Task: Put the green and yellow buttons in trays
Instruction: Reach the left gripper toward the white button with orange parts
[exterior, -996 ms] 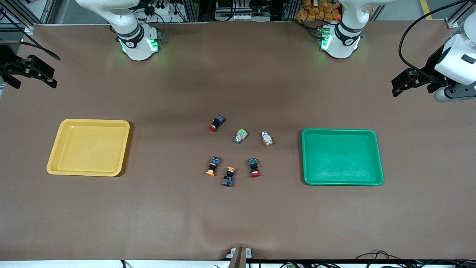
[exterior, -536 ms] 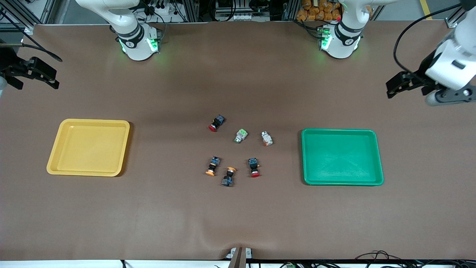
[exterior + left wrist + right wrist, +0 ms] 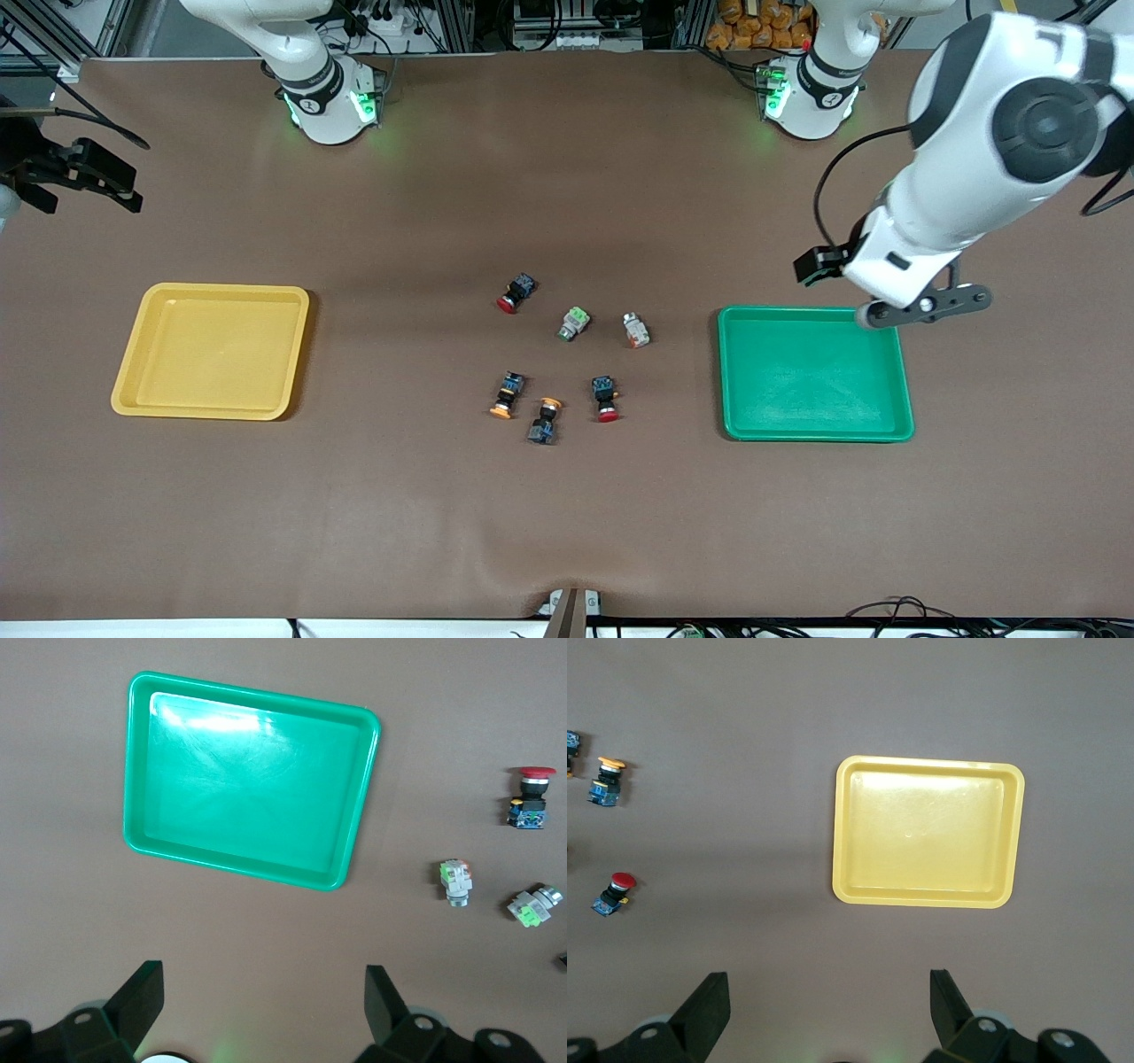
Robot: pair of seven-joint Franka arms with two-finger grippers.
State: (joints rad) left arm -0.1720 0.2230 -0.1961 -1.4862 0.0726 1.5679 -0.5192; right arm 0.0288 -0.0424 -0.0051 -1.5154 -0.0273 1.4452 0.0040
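While buttons (image 3: 576,322) lie mid-table, left gripper (image 3: 264,1010) fingers (image 3: 142,997) spread, well apart.

We are seeing six switches (image 3: 567,363) clustering mid-counter (image 3: 567,514) between yellow tray (image 3: 133,403) and green tray (image 3: 726,372), gaps among them narrow; broad bare counter is lying around them.

Robotics lab; aluminium frame rails (image 3: 89,31), cabling (image 3: 895,611), brown-covered test table (image 3: 567,514)
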